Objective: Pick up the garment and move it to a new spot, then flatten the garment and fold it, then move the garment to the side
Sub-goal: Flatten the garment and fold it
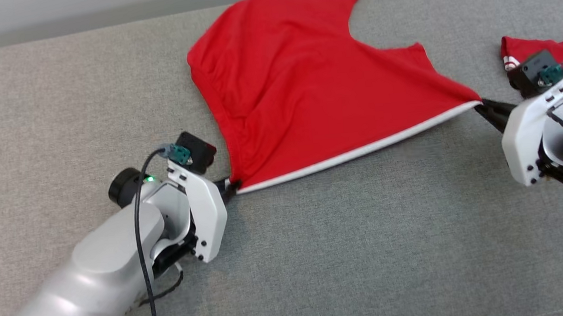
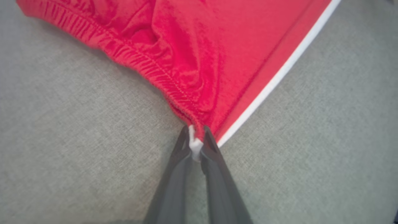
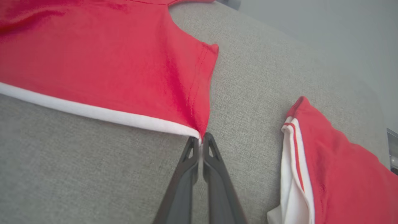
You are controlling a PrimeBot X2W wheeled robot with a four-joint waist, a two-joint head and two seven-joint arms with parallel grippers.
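The garment (image 1: 305,80) is a pair of red shorts with a white side stripe, spread on the grey cushion. My left gripper (image 1: 231,188) is shut on its waistband corner, where the elastic band (image 2: 146,67) bunches into the gripper (image 2: 196,137). My right gripper (image 1: 481,104) is shut on the leg-hem corner at the other end of the white stripe (image 3: 93,113), seen up close at the gripper (image 3: 200,140). The stripe edge is pulled taut between both grippers. The far end of the garment reaches the cushion's back edge.
A second red garment with white and red trim (image 1: 550,56) lies at the right, just behind my right wrist, also visible as folded red cloth (image 3: 326,161). The grey cushion (image 1: 344,253) stretches wide in front. Its back edge meets a pale wall (image 1: 74,13).
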